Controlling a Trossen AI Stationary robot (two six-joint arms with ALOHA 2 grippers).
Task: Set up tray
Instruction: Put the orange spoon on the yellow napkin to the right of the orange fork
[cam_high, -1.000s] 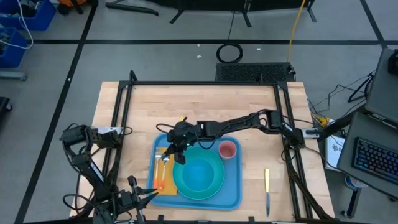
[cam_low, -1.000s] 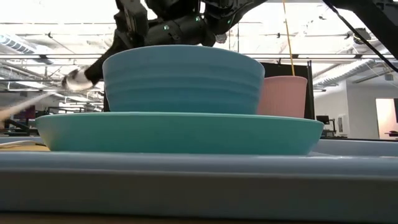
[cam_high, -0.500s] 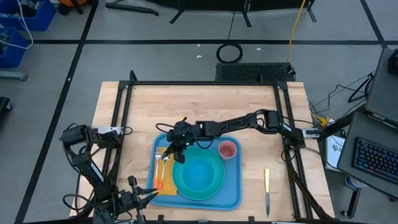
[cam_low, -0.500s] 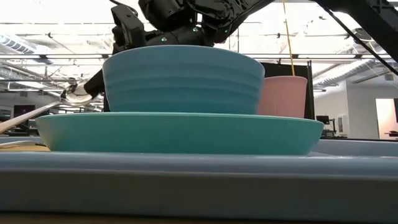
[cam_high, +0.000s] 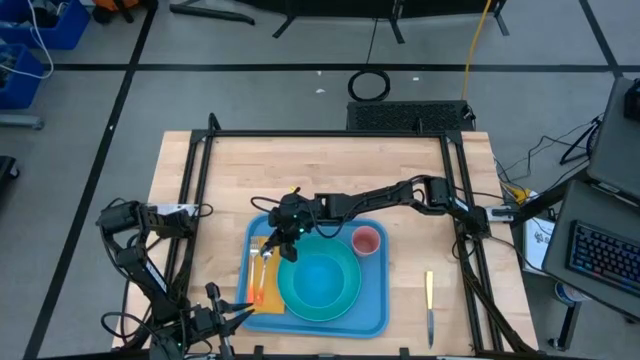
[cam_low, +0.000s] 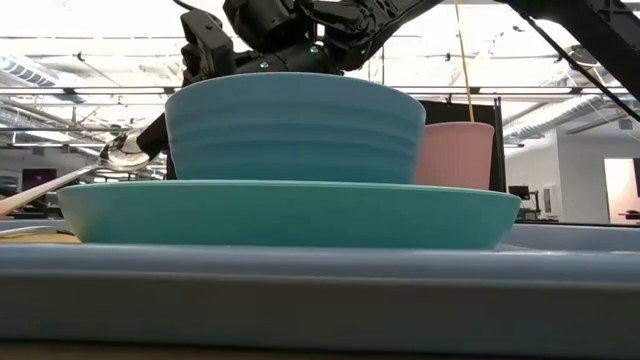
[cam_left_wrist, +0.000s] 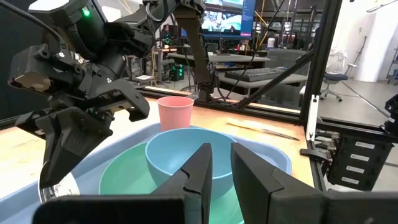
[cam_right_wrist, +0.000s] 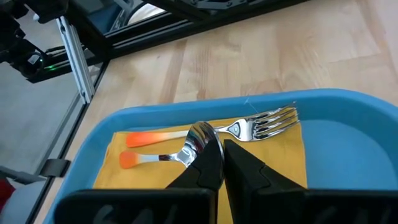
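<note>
A: Start at the left of the overhead frame. What sits there?

B: The left gripper (cam_high: 225, 322), low at the bottom left, over the table near its front edge, waiting. In its own wrist view the two dark fingers (cam_left_wrist: 200, 171) stand a narrow gap apart with nothing between them.

A: Next over?

B: The tray (cam_high: 375, 315), blue, lower centre of the overhead frame, on the wooden table near its front edge. Along the tray's left side lies a yellow napkin (cam_high: 262, 296), and on it a fork (cam_right_wrist: 264, 124) and a spoon (cam_right_wrist: 186, 149), both with orange handles, side by side.

A: And the right gripper?

B: The right gripper (cam_high: 281, 243) hangs over the napkin's upper end, its arm reaching in from the right of the frame. Fingers drawn together, tips pinching the spoon's bowl. In the table-level view the spoon is tilted, bowl up at the fingertips, handle sloping down to the left edge of the frame.

A: Further right?

B: A turquoise plate (cam_high: 320, 285) at the tray's centre with a blue bowl (cam_low: 290, 125) on it. A pink cup (cam_high: 366, 241) stands at the tray's upper right corner, beside the plate. Right of the tray, apart from it, a knife (cam_high: 429, 305) lies on bare wood.
</note>
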